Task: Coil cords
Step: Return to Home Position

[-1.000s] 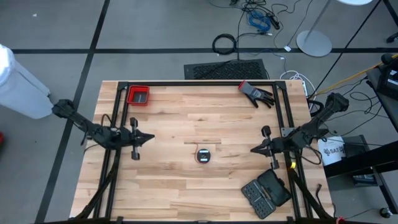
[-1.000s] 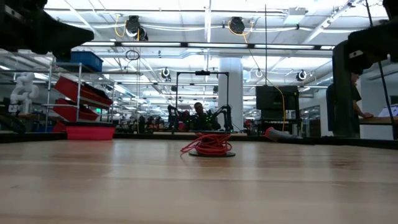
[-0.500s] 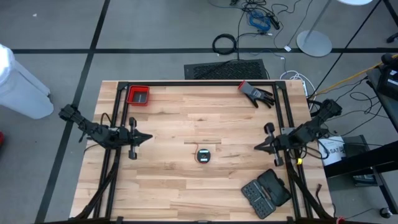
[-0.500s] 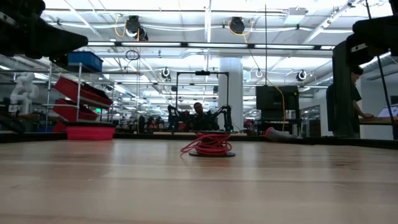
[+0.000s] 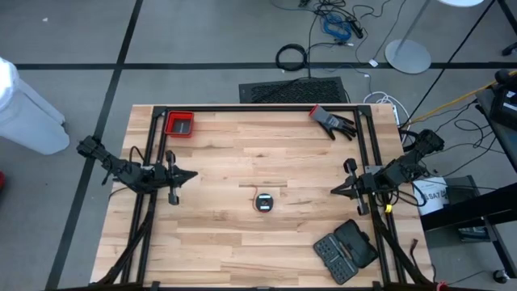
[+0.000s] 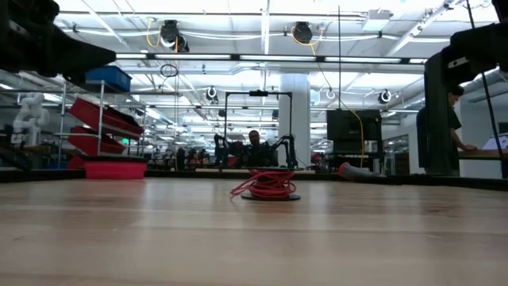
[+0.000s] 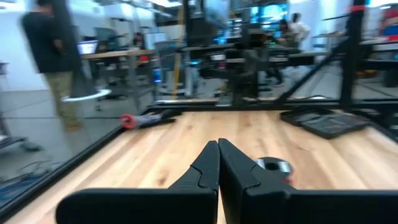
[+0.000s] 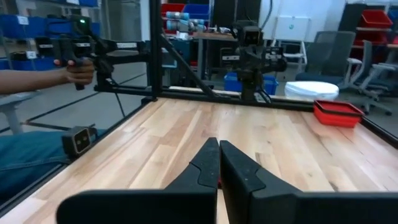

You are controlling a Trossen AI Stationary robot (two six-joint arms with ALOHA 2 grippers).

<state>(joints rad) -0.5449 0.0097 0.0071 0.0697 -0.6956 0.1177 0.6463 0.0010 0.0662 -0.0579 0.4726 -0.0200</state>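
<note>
Red cord point(image 6: 266, 184) sits heaped on its black disc point(image 5: 264, 202), mid surface point(image 5: 242, 153), probably wound, view's low. Left claw point(image 5: 192, 175) and right claw point(image 5: 333, 192) both pinched together, empty, well apart either side.

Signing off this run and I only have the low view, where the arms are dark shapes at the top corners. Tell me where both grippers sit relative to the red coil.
Observer: From above, the left gripper hangs over the left part of the table, the right gripper over its right part; the red cord lies between them, touched by neither.
Operator: Report open or shut.
Observer: Both shut and empty, per the wrist views.
Operator: Name what my view misses.
Observer: A black case lies near the right gripper.
</note>
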